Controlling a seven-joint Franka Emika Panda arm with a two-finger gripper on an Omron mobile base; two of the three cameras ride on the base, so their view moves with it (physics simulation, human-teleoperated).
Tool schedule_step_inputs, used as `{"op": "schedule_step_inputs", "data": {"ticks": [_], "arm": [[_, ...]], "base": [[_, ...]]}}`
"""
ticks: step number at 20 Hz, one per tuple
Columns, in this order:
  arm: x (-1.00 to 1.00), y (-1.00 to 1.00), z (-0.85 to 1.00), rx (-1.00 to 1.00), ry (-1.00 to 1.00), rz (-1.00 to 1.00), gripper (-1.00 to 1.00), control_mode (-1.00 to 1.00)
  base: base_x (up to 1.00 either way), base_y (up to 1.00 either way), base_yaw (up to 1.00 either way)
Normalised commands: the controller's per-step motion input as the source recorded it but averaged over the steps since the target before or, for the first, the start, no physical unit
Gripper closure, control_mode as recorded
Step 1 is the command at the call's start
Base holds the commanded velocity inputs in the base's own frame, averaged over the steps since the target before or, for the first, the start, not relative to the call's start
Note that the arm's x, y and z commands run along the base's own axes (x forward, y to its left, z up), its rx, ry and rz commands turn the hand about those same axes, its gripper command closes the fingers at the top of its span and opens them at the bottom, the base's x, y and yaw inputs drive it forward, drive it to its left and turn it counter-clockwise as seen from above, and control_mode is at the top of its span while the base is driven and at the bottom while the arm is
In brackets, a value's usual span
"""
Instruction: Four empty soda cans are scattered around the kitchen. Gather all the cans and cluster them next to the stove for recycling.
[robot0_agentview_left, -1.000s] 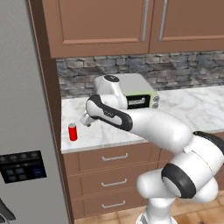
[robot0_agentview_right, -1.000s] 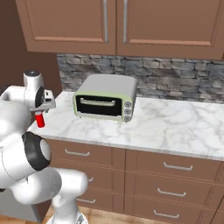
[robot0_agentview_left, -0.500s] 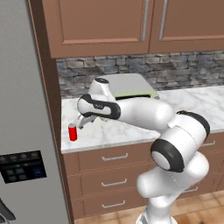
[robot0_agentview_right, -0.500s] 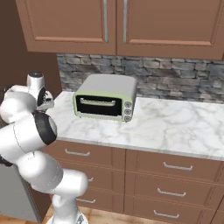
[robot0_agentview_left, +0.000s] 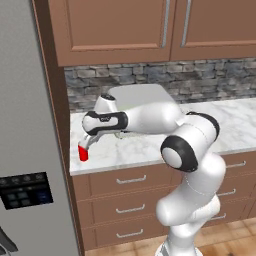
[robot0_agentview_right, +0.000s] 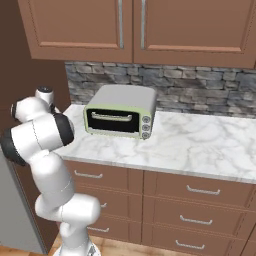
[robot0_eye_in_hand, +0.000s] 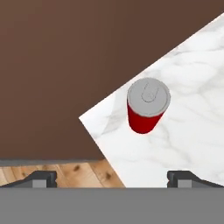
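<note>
A dark red soda can (robot0_agentview_left: 83, 155) with a silver top stands upright at the left front corner of the marble counter (robot0_agentview_left: 125, 150). My gripper (robot0_agentview_left: 85, 144) hovers just above it, pointing down. In the hand view the can (robot0_eye_in_hand: 148, 107) sits above and right of centre. The gripper (robot0_eye_in_hand: 112, 178) is open, its fingertips (robot0_eye_in_hand: 43, 178) are wide apart, and nothing is between them. The can stands close to the counter's corner (robot0_eye_in_hand: 83, 119) and its front edge. The stove and the other cans are out of view.
A green-trimmed toaster oven (robot0_agentview_right: 120, 114) stands at the back of the counter, partly behind my arm (robot0_agentview_left: 150, 117). A brown side panel (robot0_agentview_left: 54, 105) and a grey refrigerator (robot0_agentview_left: 25, 150) rise just left of the can. Upper cabinets (robot0_agentview_left: 115, 30) hang overhead.
My arm has swung left and the gripper has come down and left until it is over the red can. The can has not moved.
</note>
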Motion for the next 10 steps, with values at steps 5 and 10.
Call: {"op": "schedule_step_inputs", "data": {"ticks": [5, 10], "arm": [[0.42, 0.07, -0.32, 0.00, 0.00, 0.05, -1.00, -1.00], [0.39, 0.08, -0.31, 0.00, 0.00, 0.01, -1.00, -1.00]], "base": [[0.00, 0.00, 0.00], [0.00, 0.00, 0.00]]}}
